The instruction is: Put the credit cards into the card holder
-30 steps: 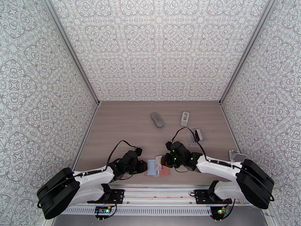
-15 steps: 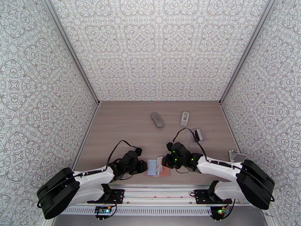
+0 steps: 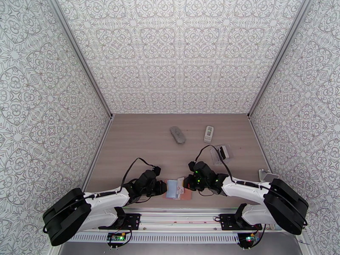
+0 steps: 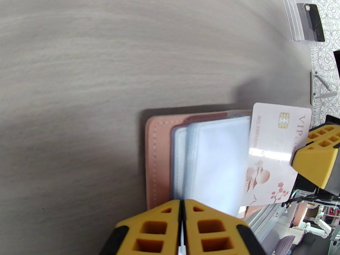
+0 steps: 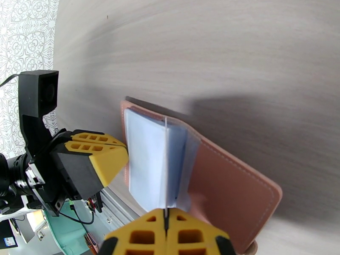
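Top external view: a pink stitched leather card holder (image 3: 183,193) is seen lying open on the wood-grain table (image 3: 140,145), close to the near edge and between the two arms. Its clear plastic sleeves (image 4: 212,166) are fanned above the pink cover. In the left wrist view, the left gripper (image 4: 182,202) is pressed shut on the near edge of these sleeves, and a thin pale sliver is visible between its yellow fingers. A white plastic card (image 4: 272,154) with a gold chip and "VIP" lettering is held at the sleeves' far edge, partly covering them. In the right wrist view this card is seen edge-on, standing upright among the sleeves and clamped between the closed fingers of the right gripper (image 5: 165,211). Farther back on the table, well apart from the holder, a grey oblong object (image 3: 177,134), a small white remote-like device (image 3: 208,133) and a dark card in a clear pouch (image 3: 221,153) are seen.
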You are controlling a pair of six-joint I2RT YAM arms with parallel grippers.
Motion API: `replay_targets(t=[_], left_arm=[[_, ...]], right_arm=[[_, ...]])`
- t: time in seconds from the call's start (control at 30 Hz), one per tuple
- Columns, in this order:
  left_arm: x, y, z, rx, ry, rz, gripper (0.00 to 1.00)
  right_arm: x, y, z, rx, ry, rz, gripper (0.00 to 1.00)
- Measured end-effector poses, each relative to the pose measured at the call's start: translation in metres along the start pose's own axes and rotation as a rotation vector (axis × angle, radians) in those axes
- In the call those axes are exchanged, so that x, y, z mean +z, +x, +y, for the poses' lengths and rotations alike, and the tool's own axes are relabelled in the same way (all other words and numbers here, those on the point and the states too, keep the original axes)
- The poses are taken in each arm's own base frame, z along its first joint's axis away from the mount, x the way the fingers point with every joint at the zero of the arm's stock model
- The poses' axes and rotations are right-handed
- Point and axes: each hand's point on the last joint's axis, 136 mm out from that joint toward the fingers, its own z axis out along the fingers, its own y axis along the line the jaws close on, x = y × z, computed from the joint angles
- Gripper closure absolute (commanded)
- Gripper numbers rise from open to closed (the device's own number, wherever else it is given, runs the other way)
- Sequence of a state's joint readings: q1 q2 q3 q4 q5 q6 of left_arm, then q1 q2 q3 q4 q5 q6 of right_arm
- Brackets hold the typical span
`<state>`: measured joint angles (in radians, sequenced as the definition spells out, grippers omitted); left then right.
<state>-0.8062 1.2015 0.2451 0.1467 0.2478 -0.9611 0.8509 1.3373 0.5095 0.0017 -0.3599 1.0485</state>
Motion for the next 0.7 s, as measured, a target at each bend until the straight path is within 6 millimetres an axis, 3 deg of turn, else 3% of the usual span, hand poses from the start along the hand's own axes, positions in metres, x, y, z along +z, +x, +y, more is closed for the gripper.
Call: replay_targets(t=[0.7], left_arm=[[0.0014,0.0004,-0.0014,0.011,-0.009,-0.014,0.87]], right_arm=[[0.0007,0.0012,0.0011,0.051,-0.023,0.003,1.0]])
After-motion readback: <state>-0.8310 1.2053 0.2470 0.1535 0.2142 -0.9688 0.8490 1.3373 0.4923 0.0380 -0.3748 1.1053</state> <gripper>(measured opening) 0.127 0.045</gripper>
